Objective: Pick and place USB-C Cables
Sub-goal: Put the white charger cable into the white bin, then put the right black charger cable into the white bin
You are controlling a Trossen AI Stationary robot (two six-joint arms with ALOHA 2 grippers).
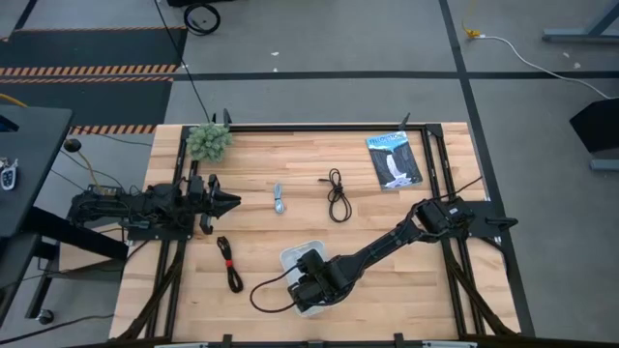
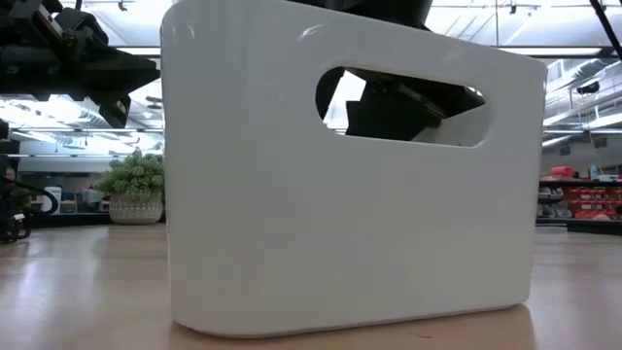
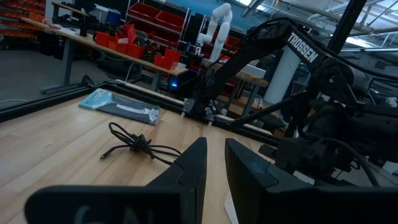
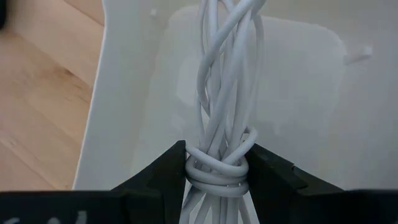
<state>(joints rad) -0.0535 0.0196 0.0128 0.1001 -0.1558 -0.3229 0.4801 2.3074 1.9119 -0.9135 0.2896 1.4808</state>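
Note:
My right gripper point(image 4: 217, 177) is opening around the white cable bundle point(image 4: 227, 74), over the inside of the white tray point(image 1: 290, 256) near the table's front edge. In the high view the gripper point(image 1: 311, 280) hides the cable. The black cable with a red tie point(image 1: 229, 263) lies left of the tray. The short grey cable point(image 1: 280, 200) and the black cable point(image 1: 337, 196) lie mid-table. My left gripper point(image 1: 230, 200) waits at the left, above the table, empty, its fingers a narrow gap apart point(image 3: 215, 168). My right gripper has the white bundle between its two fingers at its wrapped waist point(image 4: 217, 169), where turns of cable go round the strands. The fingers point down into the tray. The strands run on beyond the fingertips toward the tray's floor; whether they touch it, I cannot tell.
A blue-and-black flat packet point(image 1: 394, 159) lies at the far right. A small potted plant point(image 1: 209, 141) stands at the far left corner. In the low view the tray's wall point(image 2: 292, 224) fills the picture, its handle slot point(image 2: 398, 107) showing my right gripper.

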